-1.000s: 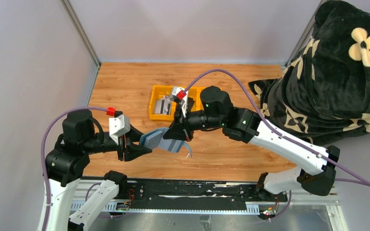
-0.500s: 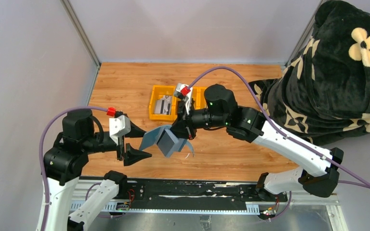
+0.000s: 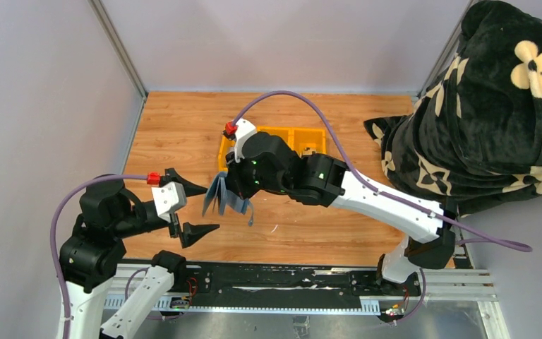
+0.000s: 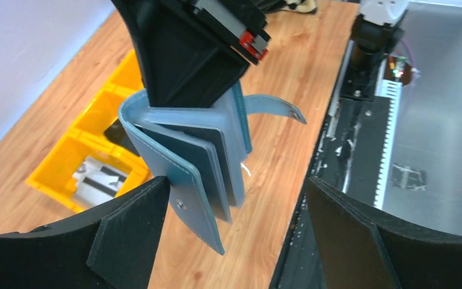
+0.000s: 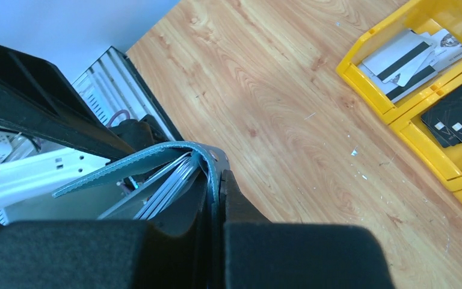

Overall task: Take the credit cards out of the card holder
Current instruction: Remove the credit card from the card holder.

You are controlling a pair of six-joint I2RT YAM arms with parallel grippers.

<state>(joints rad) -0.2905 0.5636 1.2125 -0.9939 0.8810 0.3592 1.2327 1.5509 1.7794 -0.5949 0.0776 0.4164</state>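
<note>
The card holder [image 4: 183, 153] is clamped by the right gripper [image 5: 216, 180]; the left gripper [image 4: 237, 192] is held wide apart, perhaps touching its flap

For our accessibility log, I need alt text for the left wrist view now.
The right gripper, reaching from above, clamps the blue-grey card holder, which hangs fanned open over the wooden table, framed by the open fingers of the left gripper. A yellow tray holding cards sits behind at left.
</note>
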